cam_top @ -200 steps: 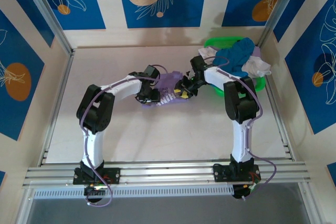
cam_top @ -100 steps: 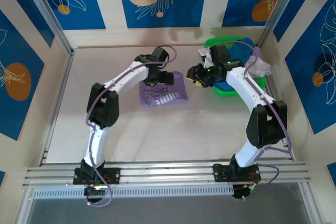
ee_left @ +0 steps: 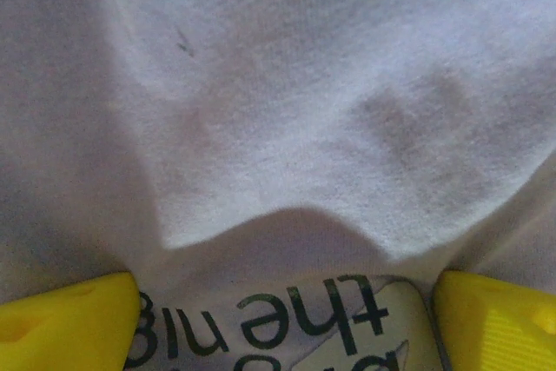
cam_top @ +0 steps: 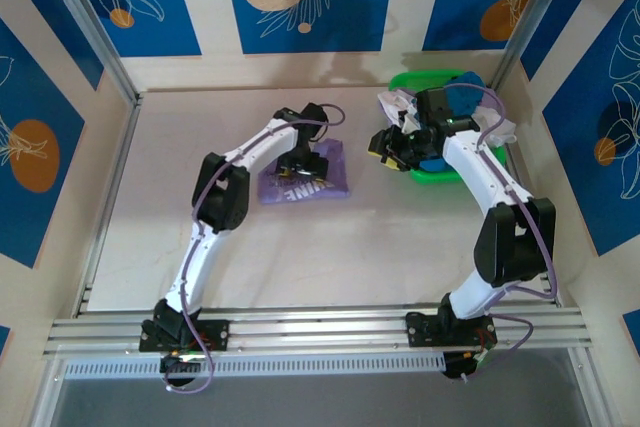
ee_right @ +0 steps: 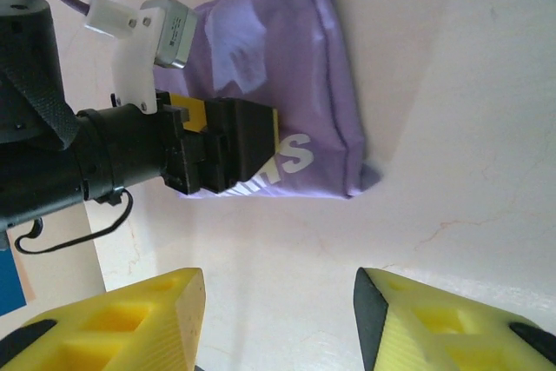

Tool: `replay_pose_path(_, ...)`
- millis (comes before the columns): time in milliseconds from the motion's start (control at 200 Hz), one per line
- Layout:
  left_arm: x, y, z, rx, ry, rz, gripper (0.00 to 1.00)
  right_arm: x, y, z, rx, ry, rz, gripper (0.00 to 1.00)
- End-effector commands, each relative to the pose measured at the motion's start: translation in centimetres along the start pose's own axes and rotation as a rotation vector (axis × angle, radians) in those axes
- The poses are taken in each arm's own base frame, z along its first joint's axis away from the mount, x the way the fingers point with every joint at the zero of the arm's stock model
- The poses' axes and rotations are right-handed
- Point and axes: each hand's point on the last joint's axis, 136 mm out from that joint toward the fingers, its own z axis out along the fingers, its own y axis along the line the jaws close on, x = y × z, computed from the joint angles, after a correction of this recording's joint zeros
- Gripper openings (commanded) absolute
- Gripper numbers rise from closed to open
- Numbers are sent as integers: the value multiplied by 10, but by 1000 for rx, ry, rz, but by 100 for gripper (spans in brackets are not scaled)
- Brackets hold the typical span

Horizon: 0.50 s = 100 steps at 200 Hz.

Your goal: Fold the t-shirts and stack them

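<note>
Left end effector [cam_top: 303, 159], wide open and empty, rests on the folded lavender t-shirt [cam_top: 331, 183] — this fold looks done. Right end effector [ee_right: 276, 301] — open, empty — should fetch another.

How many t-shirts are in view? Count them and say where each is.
3 at least: lavender shirt on the table; teal shirt in the green basket; white cloth beside it, possibly several shirts, more hidden.

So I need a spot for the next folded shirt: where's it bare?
Bare table left of the lavender t-shirt to the side rail, and the near strip between it and the arm bases. Crowded far right: green basket, right gripper.
</note>
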Motion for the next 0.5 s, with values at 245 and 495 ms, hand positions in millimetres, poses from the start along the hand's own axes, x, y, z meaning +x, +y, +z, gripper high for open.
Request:
replay_pose_path(245, -12, 172, -23, -286, 55, 31, 89, 11, -4, -25, -30, 7, -3, 51)
replay_pose_path(495, -26, 169, -61, -166, -59, -78, 91, 10, -10, -38, -35, -11, 5, 51)
